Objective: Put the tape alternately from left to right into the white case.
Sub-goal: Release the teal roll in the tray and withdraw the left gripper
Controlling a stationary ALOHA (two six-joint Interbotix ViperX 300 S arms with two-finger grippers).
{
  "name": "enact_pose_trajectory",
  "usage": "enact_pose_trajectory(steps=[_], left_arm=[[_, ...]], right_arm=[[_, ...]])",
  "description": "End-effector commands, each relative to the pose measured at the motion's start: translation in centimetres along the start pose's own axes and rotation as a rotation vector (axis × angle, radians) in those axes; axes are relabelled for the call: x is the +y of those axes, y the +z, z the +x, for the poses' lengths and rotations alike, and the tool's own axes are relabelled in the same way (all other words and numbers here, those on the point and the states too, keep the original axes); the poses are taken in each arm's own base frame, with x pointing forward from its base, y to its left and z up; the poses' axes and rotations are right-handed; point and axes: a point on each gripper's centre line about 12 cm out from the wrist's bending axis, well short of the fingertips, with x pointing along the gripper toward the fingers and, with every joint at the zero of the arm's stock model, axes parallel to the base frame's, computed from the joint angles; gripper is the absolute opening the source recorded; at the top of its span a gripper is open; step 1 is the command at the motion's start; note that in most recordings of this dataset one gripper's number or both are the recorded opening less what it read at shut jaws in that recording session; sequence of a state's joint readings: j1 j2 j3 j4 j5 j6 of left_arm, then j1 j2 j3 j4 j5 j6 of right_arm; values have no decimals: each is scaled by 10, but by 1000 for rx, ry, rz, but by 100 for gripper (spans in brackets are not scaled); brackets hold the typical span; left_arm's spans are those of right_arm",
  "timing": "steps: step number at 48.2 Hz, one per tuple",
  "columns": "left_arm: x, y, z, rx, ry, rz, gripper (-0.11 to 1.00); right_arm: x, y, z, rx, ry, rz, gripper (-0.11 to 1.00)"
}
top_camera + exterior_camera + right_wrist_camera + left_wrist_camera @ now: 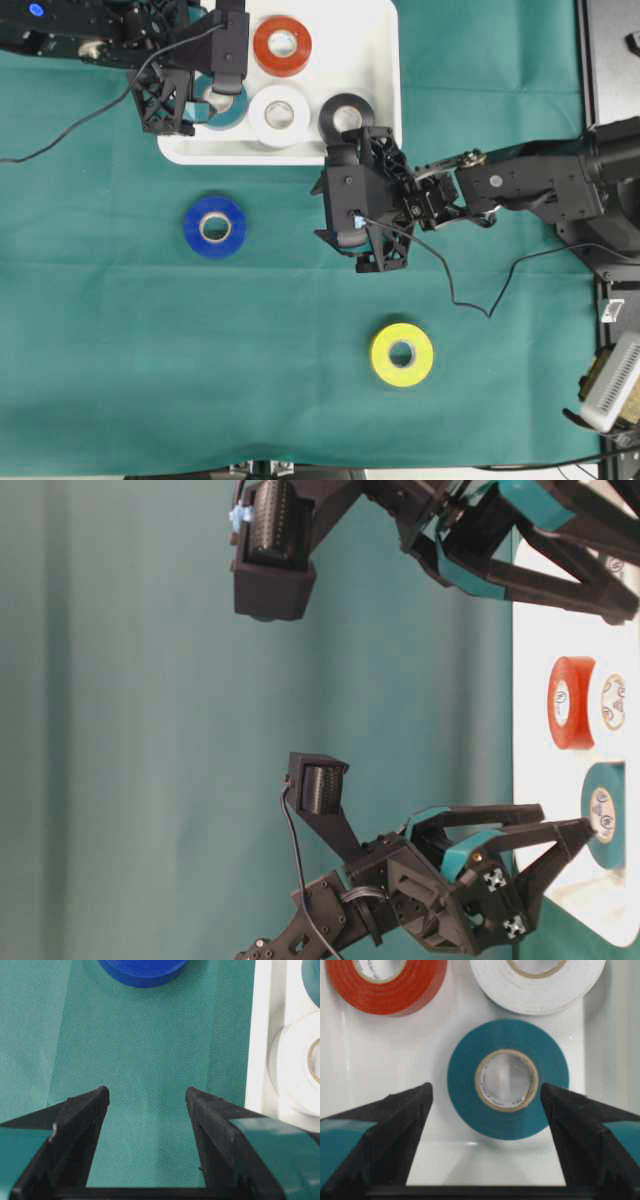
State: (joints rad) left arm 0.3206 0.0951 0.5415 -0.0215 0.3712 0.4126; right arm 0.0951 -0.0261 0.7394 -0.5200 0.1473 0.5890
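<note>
Teal roll lies in the tray, two rolls left outside

Rolls of tape go into the white case [385,60] one by one, and four are in it now. The red roll [282,45] lies at the back. The white roll [277,113] lies in front of it, with the teal roll [508,1085] just beside it and the black roll [346,115] on its other side, by the rim. Each roll lies flat, so it cannot roll off.

The left gripper [485,1110] hangs right over the teal roll. Its jaws are spread wide, one over the roll and one off to its left, and they do not touch it. I think it is not holding the roll.

The right gripper [147,1105] waits over the green cloth on the desk [100,380], near the case. Its jaws are spread too, and nothing is between them.

The blue roll [215,226] and the yellow roll [402,354] lie on the cloth, well apart. They are not yet put away.

Every roll is a small ring with a pale core, and all look the same size. The case is a flat white tray with round corners and a low rim.
</note>
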Motion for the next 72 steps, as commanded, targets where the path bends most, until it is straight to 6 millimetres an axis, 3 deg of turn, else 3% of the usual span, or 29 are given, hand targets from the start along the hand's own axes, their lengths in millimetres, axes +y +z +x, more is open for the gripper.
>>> enact_pose_trajectory(steps=[1, 37, 72], left_arm=[[4, 9, -14, -45, 20, -2, 42], [-30, 24, -39, -104, -17, 68, 42], [-112, 26, -63, -126, -154, 29, 42]], right_arm=[[2, 11, -8, -41, 10, 4, 67], [2, 10, -8, -41, 10, 2, 67], [2, 10, -8, -40, 10, 2, 67]])
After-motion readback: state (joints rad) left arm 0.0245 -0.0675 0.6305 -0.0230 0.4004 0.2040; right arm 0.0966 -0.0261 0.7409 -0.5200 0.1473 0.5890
